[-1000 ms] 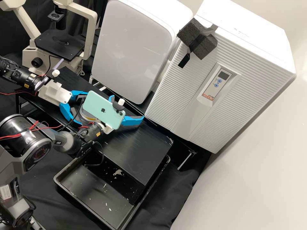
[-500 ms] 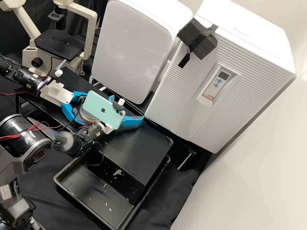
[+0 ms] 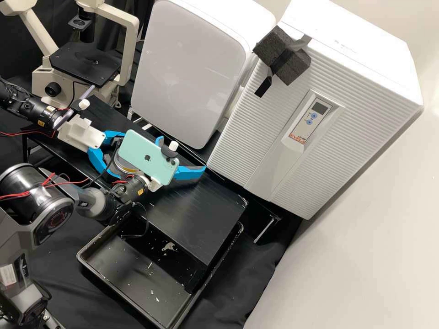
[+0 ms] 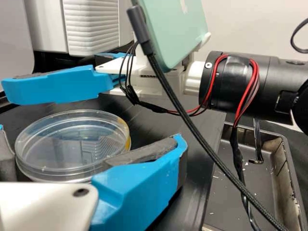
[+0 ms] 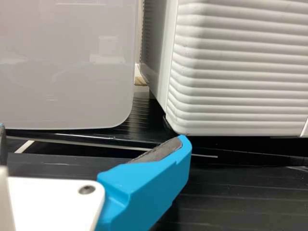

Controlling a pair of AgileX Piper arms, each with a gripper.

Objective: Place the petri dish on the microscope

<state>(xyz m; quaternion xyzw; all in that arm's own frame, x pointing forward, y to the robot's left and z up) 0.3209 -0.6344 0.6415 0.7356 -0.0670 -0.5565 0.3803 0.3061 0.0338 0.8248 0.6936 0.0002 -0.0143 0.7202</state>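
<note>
Black bench, faintly streaked. High view: white cabinet at two o'clock, tray at seven, microscope at ten. Dish at nine: clear, round, partly amber-edged, lying flat between the left gripper's parted fingers. Right gripper: fingers spread wide.

The left claw stands open, its blue fingers spread well apart, ahead of the left wrist. Near it, the right claw is open too, the right arm bent behind its wrist.
</note>
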